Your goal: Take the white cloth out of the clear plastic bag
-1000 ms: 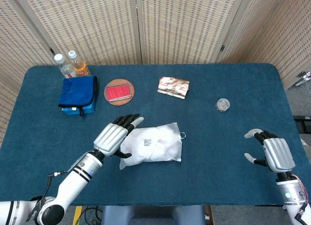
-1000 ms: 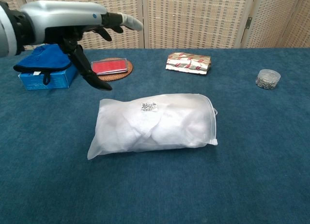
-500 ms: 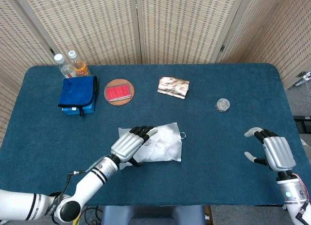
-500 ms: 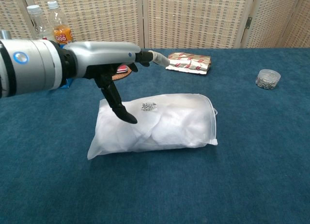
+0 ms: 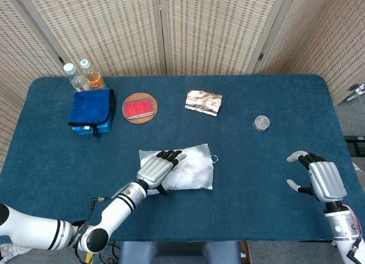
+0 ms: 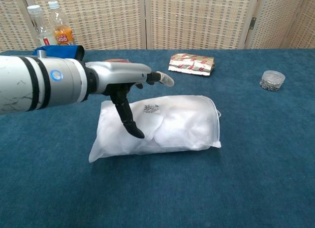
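Note:
The clear plastic bag (image 5: 193, 171) (image 6: 182, 124) lies flat near the table's middle, stuffed with the white cloth (image 6: 170, 129). Its closed mouth is at the right end, where a small ring pull (image 5: 215, 158) sticks out. My left hand (image 5: 155, 169) (image 6: 125, 81) is over the bag's left part, fingers spread towards the far right and thumb pointing down in front of the bag; it grips nothing. Whether it touches the bag is unclear. My right hand (image 5: 318, 181) is at the table's near right, far from the bag, fingers apart and holding nothing. The chest view does not show it.
At the back left stand two bottles (image 5: 81, 74) and a blue cloth (image 5: 91, 109) on a blue box. A red item on a round coaster (image 5: 140, 107), a foil packet (image 5: 203, 101) and a small clear jar (image 5: 262, 123) lie behind the bag.
My left hand has moved right from beside the bag to above its left part and come lower. The bag and my right hand have stayed put.

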Controlling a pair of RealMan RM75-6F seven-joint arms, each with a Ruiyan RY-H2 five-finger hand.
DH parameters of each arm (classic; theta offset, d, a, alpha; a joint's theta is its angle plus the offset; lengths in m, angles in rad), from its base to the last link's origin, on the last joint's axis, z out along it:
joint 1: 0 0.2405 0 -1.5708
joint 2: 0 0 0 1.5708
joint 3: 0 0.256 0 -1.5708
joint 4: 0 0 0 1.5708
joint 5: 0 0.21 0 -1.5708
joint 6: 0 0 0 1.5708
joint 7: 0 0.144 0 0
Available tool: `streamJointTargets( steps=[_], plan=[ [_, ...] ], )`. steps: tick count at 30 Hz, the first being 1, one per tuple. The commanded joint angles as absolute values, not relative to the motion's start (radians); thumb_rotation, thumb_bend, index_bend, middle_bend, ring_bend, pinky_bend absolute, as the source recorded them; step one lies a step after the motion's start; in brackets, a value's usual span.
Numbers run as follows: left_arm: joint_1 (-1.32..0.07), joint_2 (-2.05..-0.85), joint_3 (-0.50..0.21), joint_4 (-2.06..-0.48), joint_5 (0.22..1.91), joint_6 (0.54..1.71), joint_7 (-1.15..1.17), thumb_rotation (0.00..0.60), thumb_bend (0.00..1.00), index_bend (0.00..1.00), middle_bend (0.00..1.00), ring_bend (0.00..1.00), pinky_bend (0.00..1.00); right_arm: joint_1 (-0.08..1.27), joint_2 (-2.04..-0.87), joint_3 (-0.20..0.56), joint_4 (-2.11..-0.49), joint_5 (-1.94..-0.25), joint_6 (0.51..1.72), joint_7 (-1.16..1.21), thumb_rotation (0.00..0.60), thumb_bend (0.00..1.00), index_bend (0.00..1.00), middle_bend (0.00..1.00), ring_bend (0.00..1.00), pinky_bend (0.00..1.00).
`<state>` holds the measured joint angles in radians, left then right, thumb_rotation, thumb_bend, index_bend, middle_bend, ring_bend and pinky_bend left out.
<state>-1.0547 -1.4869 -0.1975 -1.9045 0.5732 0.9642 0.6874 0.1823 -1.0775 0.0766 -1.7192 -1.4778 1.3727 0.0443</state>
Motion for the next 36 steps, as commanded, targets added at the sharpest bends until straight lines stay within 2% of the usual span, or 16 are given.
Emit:
streamJointTargets(
  steps=[1,27,33,36],
  plan=[
    [-1.081,-1.499,-0.192,-1.888,0.542,0.964,0.698,0.600,0.00,0.00,0.00,0.00,0.07,0.182,-1.079,0.075,-1.718,-1.480,1.373,0.046,0.600,0.12,0.40,0.34,0.32,0.45],
    [-1.253,-1.536,-0.188,-1.810,0.183,0.972,0.759,0.600,0.00,0.00,0.00,0.00,0.07,0.180,-1.099,0.066,-1.685,-1.477,1.360,0.070,0.600,0.12,0.40,0.34,0.32,0.45],
    [-1.278,-1.549,-0.184,-1.794,0.143,0.989,0.770,0.600,0.00,0.00,0.00,0.00,0.07,0.179,-1.102,0.066,-1.681,-1.477,1.359,0.074,0.600,0.12,0.40,0.34,0.32,0.45],
    [-1.282,-1.565,-0.173,-1.779,0.167,1.020,0.777,0.600,0.00,0.00,0.00,0.00,0.17,0.179,-1.105,0.065,-1.679,-1.478,1.358,0.076,0.600,0.12,0.40,0.34,0.32,0.45]
  ],
)
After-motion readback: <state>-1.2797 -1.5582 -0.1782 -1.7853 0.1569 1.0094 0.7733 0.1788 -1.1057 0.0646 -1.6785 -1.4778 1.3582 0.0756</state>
